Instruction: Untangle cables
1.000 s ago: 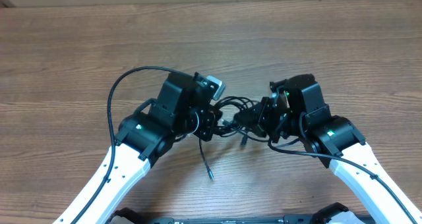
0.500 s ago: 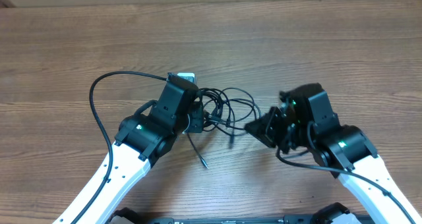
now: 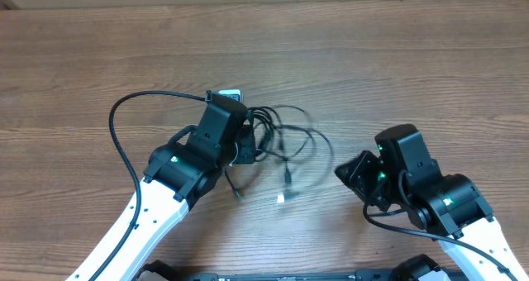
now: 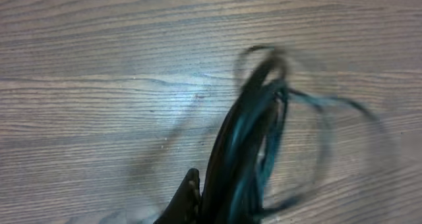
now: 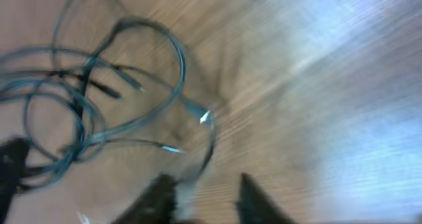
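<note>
nearest the base, the white left arm (image 3: 157,207) and right arm (image 3: 467,231) reach in from the bottom edge over the wooden table (image 3: 397,58). the right gripper (image 3: 354,172) sits to the right of the tangle, apart from it. in the smeared right wrist view its two dark fingers (image 5: 161,190) stand apart with a blurred cord showing between them, touching no cord. just beyond them lies a silvery tip (image 5: 204,116), and farther on the loops of the cables (image 5: 79,112).

from above, the left gripper (image 3: 250,149) is mostly hidden under its own black wrist housing, which covers the place where cords meet jaws. the left wrist view shows it: the jaws are closed on a thick bundle of the cables, which rises beside one dark fingertip (image 4: 186,199) and, blurred, blocks much of the wood behind.

in the overhead view the cords fan out to the right of that gripper in loose loops near the table's middle, their free ends trailing toward the base, among them a dark plug (image 3: 288,175). a thick black cable (image 3: 124,132) arcs out to the left of the left arm, apart from the thin cords.
</note>
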Available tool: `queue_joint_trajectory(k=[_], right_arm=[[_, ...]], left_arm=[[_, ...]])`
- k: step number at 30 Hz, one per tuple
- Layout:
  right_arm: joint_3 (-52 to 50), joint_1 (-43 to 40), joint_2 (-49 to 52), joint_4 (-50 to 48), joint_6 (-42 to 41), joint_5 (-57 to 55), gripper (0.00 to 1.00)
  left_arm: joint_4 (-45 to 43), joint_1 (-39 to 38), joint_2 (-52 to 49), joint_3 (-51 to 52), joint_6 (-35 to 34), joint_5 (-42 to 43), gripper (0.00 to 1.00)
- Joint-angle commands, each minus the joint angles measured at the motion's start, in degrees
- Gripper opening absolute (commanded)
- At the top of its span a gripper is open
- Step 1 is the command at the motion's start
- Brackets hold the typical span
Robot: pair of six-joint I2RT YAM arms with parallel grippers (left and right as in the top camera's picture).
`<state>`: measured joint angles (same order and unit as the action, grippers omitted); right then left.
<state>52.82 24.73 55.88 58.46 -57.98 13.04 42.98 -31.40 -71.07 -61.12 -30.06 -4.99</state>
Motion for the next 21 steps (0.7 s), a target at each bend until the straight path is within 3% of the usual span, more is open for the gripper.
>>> queue_joint_trajectory(k=[1,3,7,17,21], right_arm=[[0.50,-0.02,-0.59,-2.97,-0.07,4.39,0.56],[0.50,-0.02,-0.59,-4.83,-0.09,7.45,0.67],[0.50,0.04,-0.28,-6.62,-1.05,11.34,0.73],[0.48,0.07,8.55,-10.29,-15.65,10.86,0.70],[0.48,0.09,14.64,-15.17,-17.27,12.81,0.60]], left_arm=[[-0.63,0.31,-0.20,-0.09,-1.29,0.57,0.04],[-1.09,0.31,-0.20,-0.09,-1.31,0.59,0.04],[-2.78,0.31,-0.20,-0.09,-6.73,1.81,0.05],[-8.04,0.24,-0.20,-0.09,-8.81,11.96,0.04],[-7.96,0.24,-0.20,-0.09,-8.81,14.14,0.04]])
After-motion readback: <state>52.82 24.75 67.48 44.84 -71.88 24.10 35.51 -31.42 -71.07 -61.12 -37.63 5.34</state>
